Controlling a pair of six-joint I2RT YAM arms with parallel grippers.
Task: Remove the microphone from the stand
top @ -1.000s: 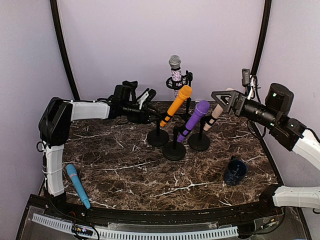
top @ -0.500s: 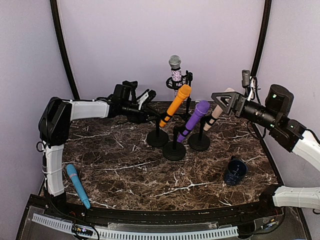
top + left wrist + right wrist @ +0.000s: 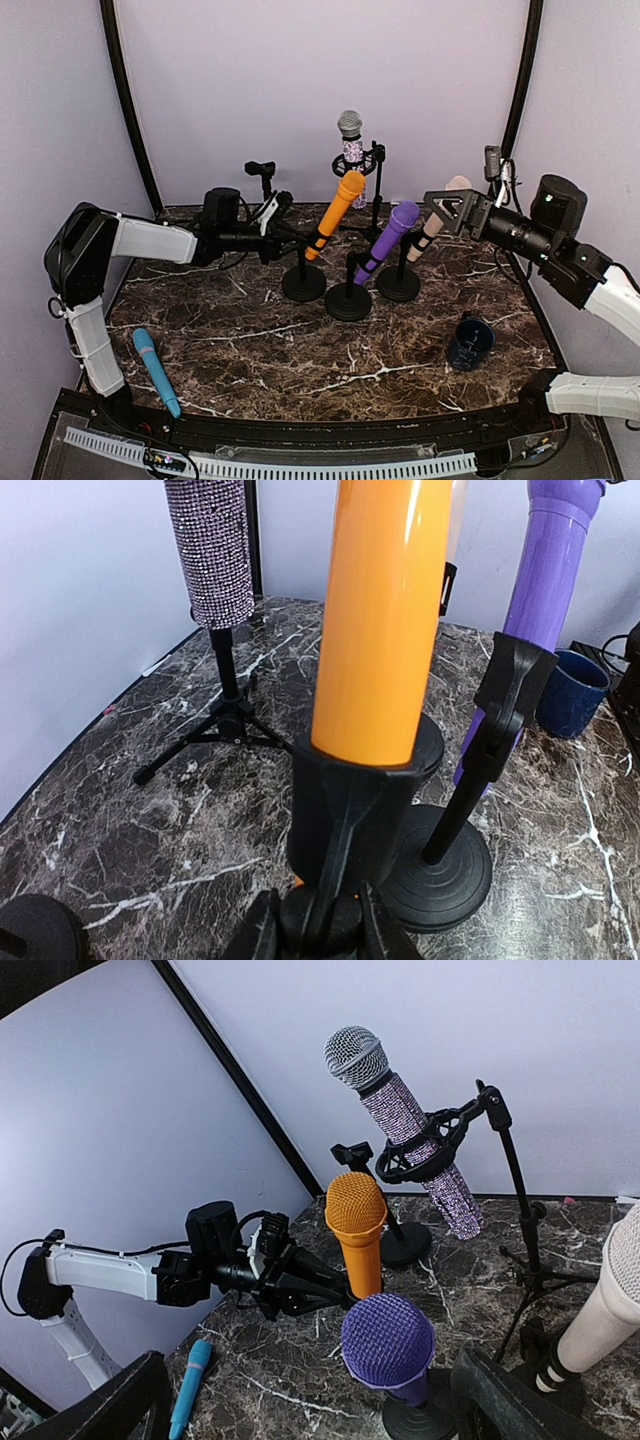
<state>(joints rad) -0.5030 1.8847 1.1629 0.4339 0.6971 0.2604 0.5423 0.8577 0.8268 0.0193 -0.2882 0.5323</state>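
Where the left hand (image 3: pixel 318 927) is gripping: its jaws are pressing together on the black neck of the stand (image 3: pixel 345 815), low down and just under the clip. It is clamping the stand, not the microphone.
Orange microphone (image 3: pixel 380 620): it is sitting tilted in that clip directly above the left hand. In the top view it is leaning up and to the right, away from the hand.
Stand base: it is resting on the counter (image 3: pixel 240 340), just beside the purple microphone (image 3: pixel 388 238) and its own stand.
Right hand (image 3: pixel 440 208): its jaws are standing wide apart and holding nothing. It is hovering close to the beige microphone (image 3: pixel 440 215), apart from the orange one, with the purple one between.
Step in hand: judging by the grip, the left hand is moving the stand to the left with the orange microphone still in it.
Doing it well: the clamp is wanting to stay firm and low. The left hand is needing to slide the stand level over the counter, leaving the orange microphone in its clip.
Risk: the neighbouring stands are crowding the path, so a crooked slide is likely tipping one.
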